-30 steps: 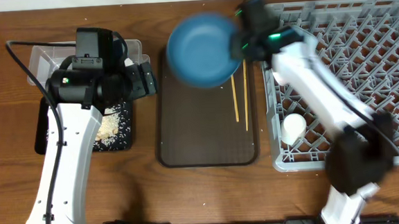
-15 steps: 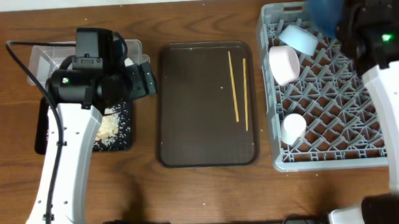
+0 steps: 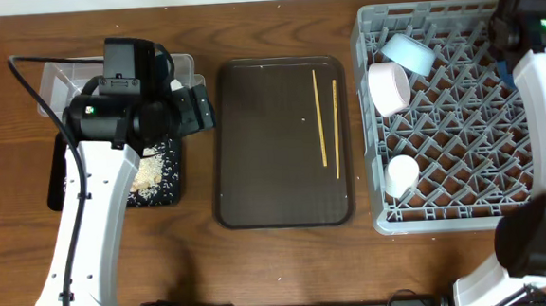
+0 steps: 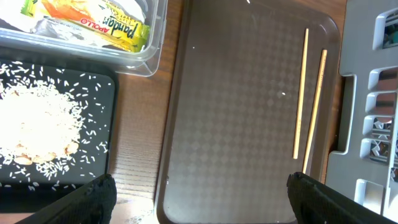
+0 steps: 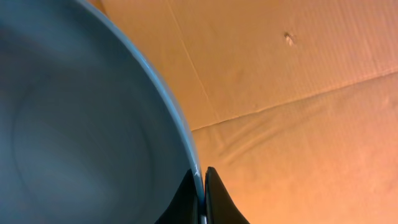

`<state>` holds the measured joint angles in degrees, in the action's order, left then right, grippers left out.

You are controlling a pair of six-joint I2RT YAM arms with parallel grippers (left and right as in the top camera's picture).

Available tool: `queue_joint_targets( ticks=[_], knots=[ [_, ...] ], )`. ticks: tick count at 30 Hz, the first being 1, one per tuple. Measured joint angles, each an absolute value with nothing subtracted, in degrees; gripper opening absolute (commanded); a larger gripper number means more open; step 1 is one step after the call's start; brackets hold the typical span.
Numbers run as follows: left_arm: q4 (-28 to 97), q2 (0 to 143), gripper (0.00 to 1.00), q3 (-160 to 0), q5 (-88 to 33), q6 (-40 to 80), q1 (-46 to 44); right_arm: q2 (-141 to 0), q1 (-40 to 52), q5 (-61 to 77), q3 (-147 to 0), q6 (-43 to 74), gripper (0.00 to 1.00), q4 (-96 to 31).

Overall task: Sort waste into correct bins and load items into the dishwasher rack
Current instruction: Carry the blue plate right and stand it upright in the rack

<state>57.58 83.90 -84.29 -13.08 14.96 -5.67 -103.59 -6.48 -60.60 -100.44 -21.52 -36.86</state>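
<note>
We found rice scraps [image 4: 37,124] on the black tray [image 4: 107,93], the wrapper [image 4: 112,22] in the clear tub [image 4: 155,43] and both bowls [image 3: 390,87] in the rack [image 3: 379,203], frame right. The right gripper [image 5: 202,186] pinched the blue plate [image 5: 81,124] by its rim at upper right, not yet racked. The left gripper [image 4: 205,199] hung wide open, and the chopsticks [image 3: 329,131] lay unloaded on the brown tray [image 3: 264,154], centre.
</note>
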Motion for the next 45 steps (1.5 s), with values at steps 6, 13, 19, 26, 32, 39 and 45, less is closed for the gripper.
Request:
queue_joint_targets(
  ticks=[6,13,19,26,32,39,45],
  knots=[
    [57.6,83.9,0.90,-84.3,-13.1,14.9,-5.7,-107.5,-7.1,-62.7,-100.1,-30.6,0.01,-28.1],
    [57.6,83.9,0.90,-84.3,-13.1,15.0,-5.7,-108.1,-8.5,-61.0,-100.0,-39.8,0.01,-23.0],
    [57.6,83.9,0.90,-84.3,-13.1,15.0,-5.7,-110.1,-10.0,-58.4,-100.0,-44.1,0.01,-22.9],
    [57.6,83.9,0.90,-84.3,-13.1,14.9,-5.7,-112.4,-10.4,-55.1,-100.0,-45.5,0.01,-22.9],
    [57.6,83.9,0.90,-84.3,-13.1,15.0,-5.7,-113.3,-10.4,-55.2,-100.7,-45.6,0.06,-23.9],
    [57.6,83.9,0.90,-84.3,-13.1,15.0,-5.7,-114.7,-10.1,-54.1,-101.1,-45.7,0.41,-25.2],
    [57.6,83.9,0.90,-84.3,-13.1,14.9,-5.7,-114.7,-8.3,-52.6,-101.1,-45.7,0.45,-25.1]
  ],
)
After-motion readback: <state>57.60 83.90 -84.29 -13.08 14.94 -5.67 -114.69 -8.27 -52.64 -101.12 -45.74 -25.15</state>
